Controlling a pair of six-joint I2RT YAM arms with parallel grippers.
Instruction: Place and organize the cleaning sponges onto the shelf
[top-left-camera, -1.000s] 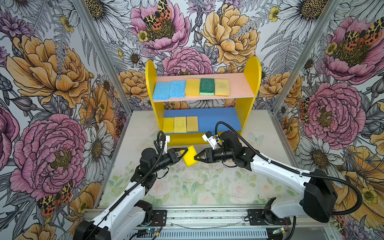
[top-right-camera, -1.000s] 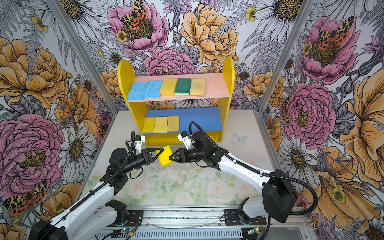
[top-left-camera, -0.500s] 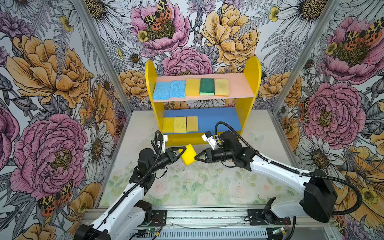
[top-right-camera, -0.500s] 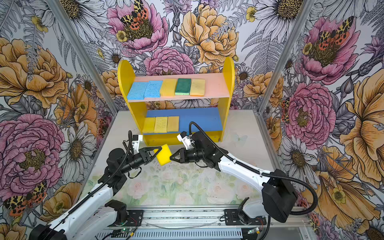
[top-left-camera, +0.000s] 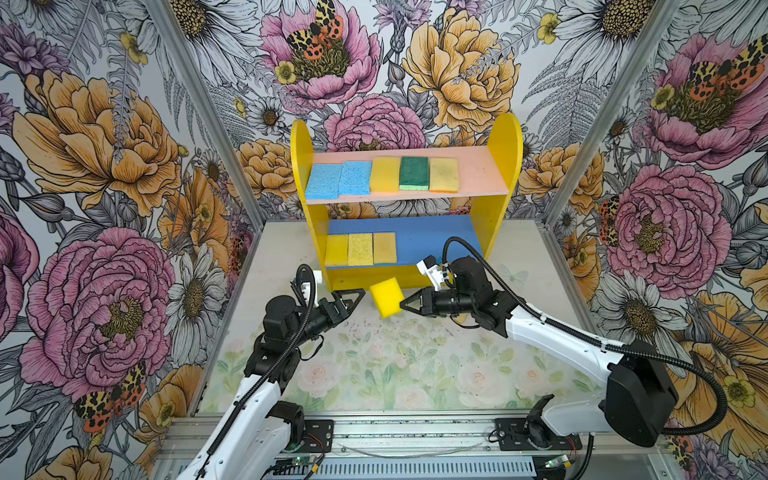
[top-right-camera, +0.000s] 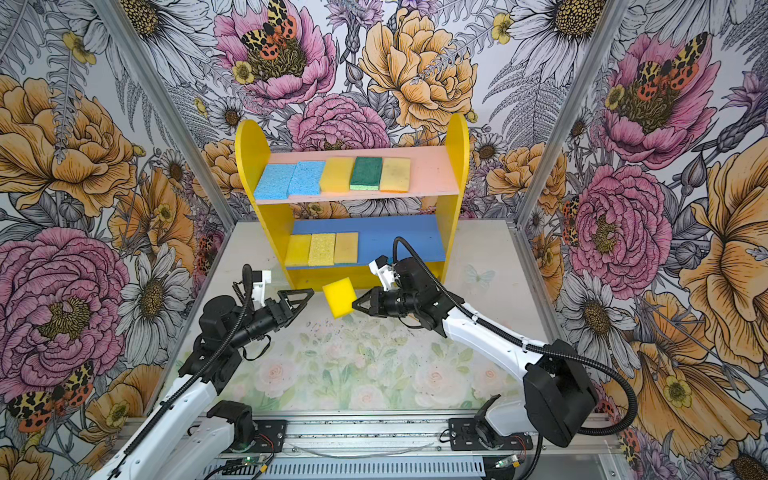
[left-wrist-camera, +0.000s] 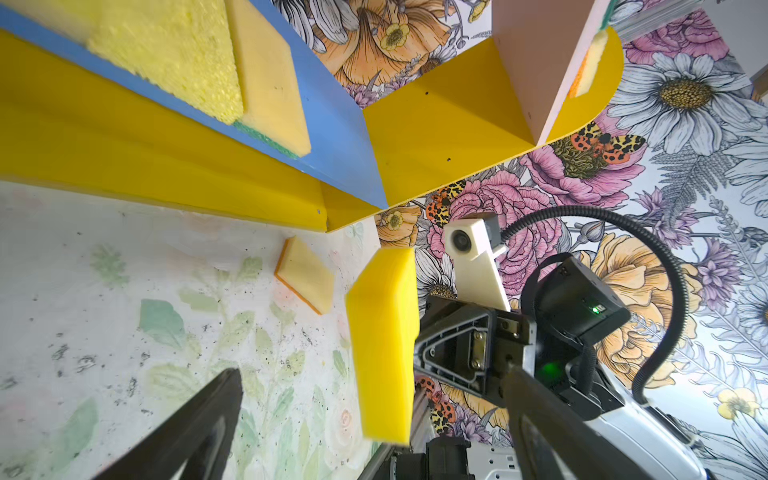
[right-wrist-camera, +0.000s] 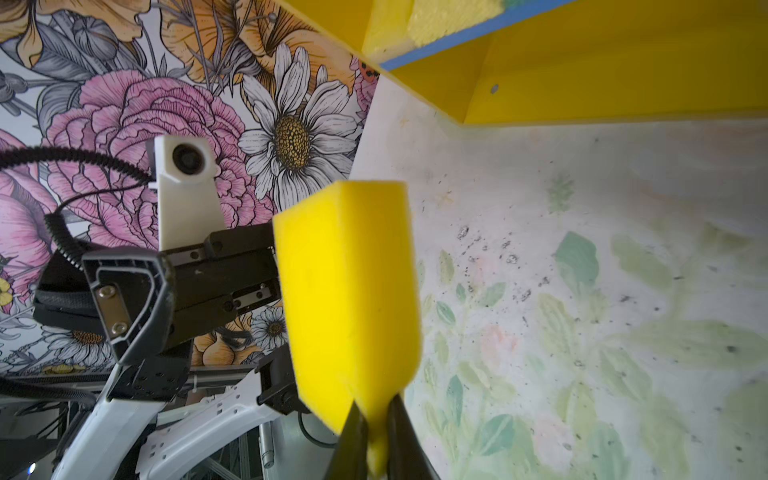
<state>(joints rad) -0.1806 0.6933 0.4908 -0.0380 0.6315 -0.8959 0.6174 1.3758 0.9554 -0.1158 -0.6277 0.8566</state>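
Note:
A bright yellow sponge (top-left-camera: 386, 297) (top-right-camera: 339, 297) hangs on edge above the table in front of the shelf (top-left-camera: 505, 166) (top-right-camera: 457, 166). My right gripper (top-left-camera: 402, 306) (right-wrist-camera: 376, 411) is shut on its corner, squeezing the yellow sponge (right-wrist-camera: 345, 291). My left gripper (top-left-camera: 353, 305) (left-wrist-camera: 372, 374) stands open just left of it, apart from the sponge (left-wrist-camera: 382, 345). On the pink upper board lie two blue sponges (top-left-camera: 338, 180), a yellow one (top-left-camera: 385, 174), a green one (top-left-camera: 414, 172) and a tan one (top-left-camera: 444, 175). Three yellow sponges (top-left-camera: 360, 248) lie on the blue lower board.
In the left wrist view, a tan sponge with an orange face (left-wrist-camera: 305, 280) lies on the table by the shelf's base strip (left-wrist-camera: 166, 166); the right arm hides it in both top views. Flowered walls (top-left-camera: 124, 208) close in three sides.
The right gripper shut on the yellow sponge while the left still held it. The left gripper has since opened and let go, so the right alone holds it.

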